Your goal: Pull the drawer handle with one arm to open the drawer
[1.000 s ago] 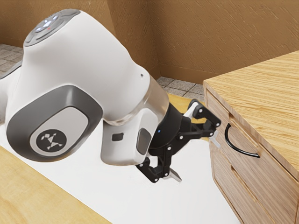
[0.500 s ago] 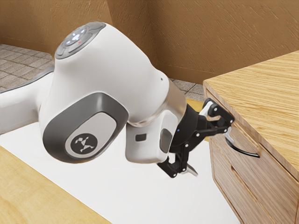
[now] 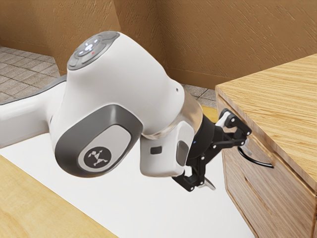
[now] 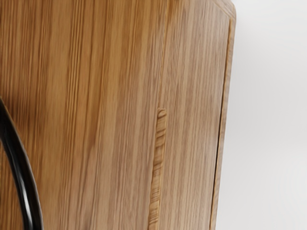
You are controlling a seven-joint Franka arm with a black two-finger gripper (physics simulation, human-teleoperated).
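A light wooden cabinet [image 3: 282,94] stands at the exterior view's right. Its top drawer front [image 3: 261,171] sits a sliver out from the cabinet and carries a black curved handle [image 3: 257,159]. My black gripper [image 3: 228,164] is open wide right in front of that drawer. The upper fingertip [image 3: 244,144] lies against the handle's near end, and the lower fingertip [image 3: 210,186] hangs well clear over the white surface. In the wrist view the drawer front [image 4: 96,105] is very close, with the black handle [image 4: 19,177] arcing past beside my hand.
A second drawer [image 3: 257,203] sits below the top one. The white tabletop [image 3: 148,208] spreads under the arm. A wooden panel [image 3: 34,208] lies at the lower left, brown walls [image 3: 223,34] stand behind, and there is tiled floor [image 3: 20,69] at the left.
My arm has moved toward the exterior view's right, bringing the open gripper up against the top drawer front and its upper finger to the handle. The drawer has just begun to come out.
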